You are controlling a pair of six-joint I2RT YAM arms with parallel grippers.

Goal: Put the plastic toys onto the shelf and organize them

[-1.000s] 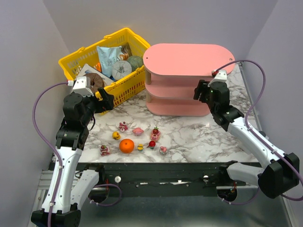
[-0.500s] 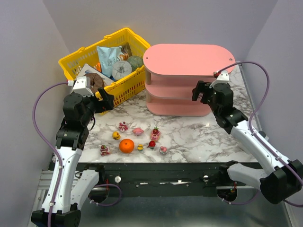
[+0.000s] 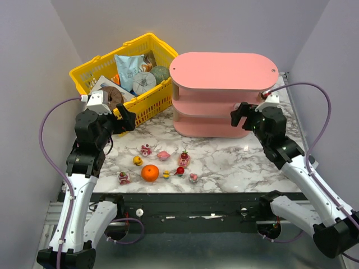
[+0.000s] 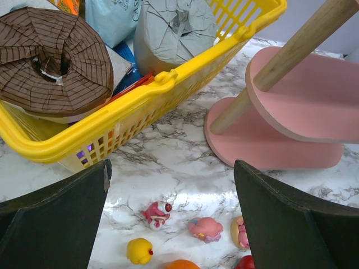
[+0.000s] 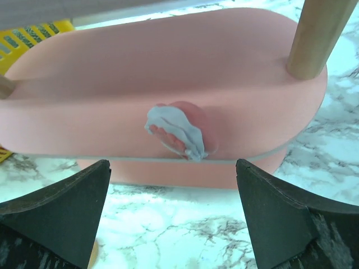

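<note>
Several tiny plastic toys lie on the marble table in front of the arms, among them a pink-and-white one (image 3: 146, 149), a pink one (image 3: 163, 155), a yellow one (image 3: 137, 161) and a red one (image 3: 180, 170). The pink shelf (image 3: 219, 95) stands at the back right. One pink toy with a pale blue part (image 5: 178, 131) sits on a shelf board (image 5: 112, 73) below the top one. My right gripper (image 3: 241, 115) is open and empty just in front of that board. My left gripper (image 3: 124, 120) is open and empty above the toys (image 4: 157, 214), beside the basket.
A yellow mesh basket (image 3: 90, 70) full of packaged goods stands at the back left, close to my left gripper. An orange ball (image 3: 150, 173) lies among the toys. Wooden posts (image 5: 317, 33) hold the shelf boards apart. Grey walls close in both sides.
My right gripper has drawn back a little from the shelf, toward the near right. The left arm and the toys on the table have not moved.
</note>
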